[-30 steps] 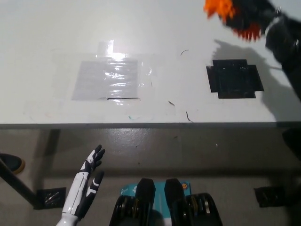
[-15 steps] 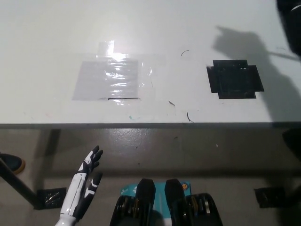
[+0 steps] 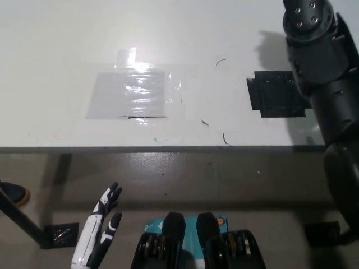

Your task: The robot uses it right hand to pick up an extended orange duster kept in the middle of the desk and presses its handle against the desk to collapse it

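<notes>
The surface (image 3: 67, 39) is lying wide and bare toward 12 o'clock, its front edge crossing mid-picture. The black right arm (image 3: 322, 73) is reaching toward 1 o'clock, its hand and the duster out of view. The left hand (image 3: 98, 235) is hanging at 7 o'clock, fingers apart, holding nothing.

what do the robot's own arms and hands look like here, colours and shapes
The left robot hand is white with black fingertips and black panels between slim fingers. The right arm is all black, built of bulky rounded segments, with a round cap at the top bearing a ring of small holes. The right robot hand itself is out of view.
</notes>
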